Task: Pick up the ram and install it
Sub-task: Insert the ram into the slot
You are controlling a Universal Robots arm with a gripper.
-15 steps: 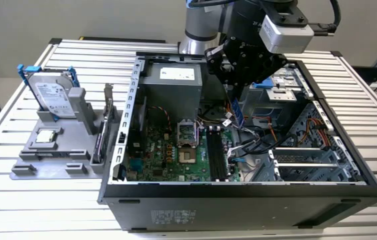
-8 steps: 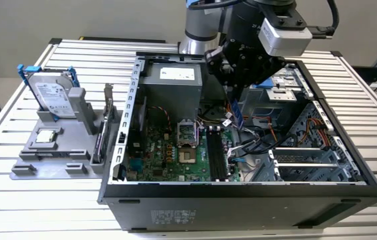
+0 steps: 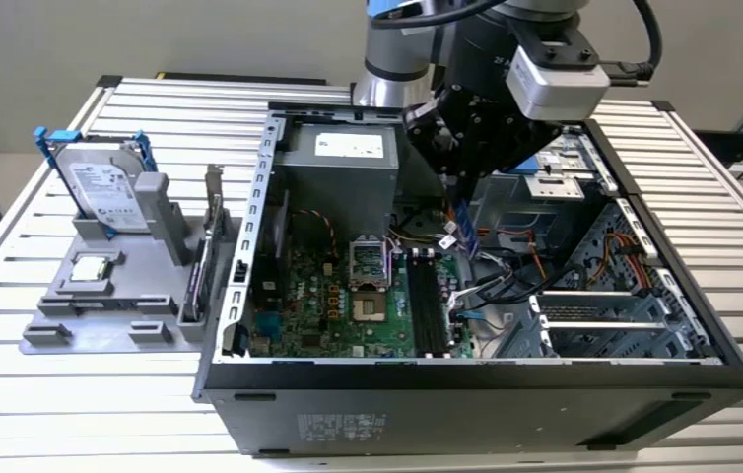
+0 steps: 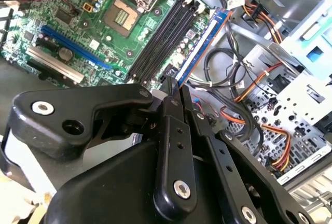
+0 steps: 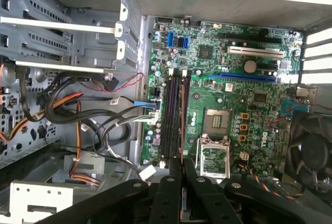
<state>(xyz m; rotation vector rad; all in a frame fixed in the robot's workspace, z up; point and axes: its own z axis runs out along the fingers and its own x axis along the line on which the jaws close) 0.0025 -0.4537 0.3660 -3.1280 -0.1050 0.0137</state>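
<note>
hand (image 4: 171,90) pinching ram (image 4: 203,41) | over motherboard (image 5: 259,99) | white label (image 3: 349,145) on power supply (image 3: 343,185)

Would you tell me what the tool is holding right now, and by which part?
The tool grips the ram near its middle; it juts out on both sides, over the motherboard.

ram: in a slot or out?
Out. The gripper is shut on the ram, holding it above the motherboard; the black slots look empty.
</note>
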